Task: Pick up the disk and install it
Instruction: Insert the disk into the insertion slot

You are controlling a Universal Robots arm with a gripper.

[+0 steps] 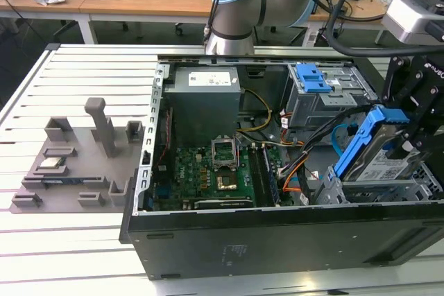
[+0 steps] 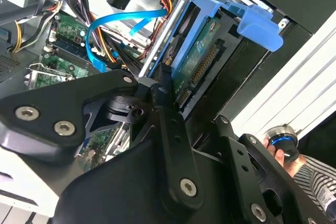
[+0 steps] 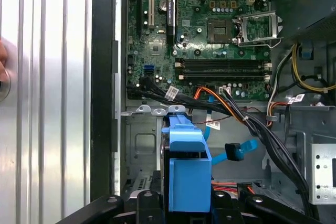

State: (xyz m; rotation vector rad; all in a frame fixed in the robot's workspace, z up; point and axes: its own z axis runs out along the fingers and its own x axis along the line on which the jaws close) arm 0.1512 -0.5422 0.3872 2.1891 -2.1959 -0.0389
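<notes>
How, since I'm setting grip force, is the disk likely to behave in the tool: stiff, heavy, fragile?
Likely stiff: the disk is a metal slab in a blue bracket and shows no sag tilted in the tool. Probably heavy for its size, being metal. Its exposed circuit board suggests knocks could harm it.

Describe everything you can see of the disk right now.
The disk is a flat silver metal drive with a blue-and-white label, framed by a blue plastic bracket. In the second wrist view its other face shows a green circuit board and a connector row. It stands tilted, lower end over the metal drive cage at the exterior view's right of the open case, held in the black gripper.
</notes>
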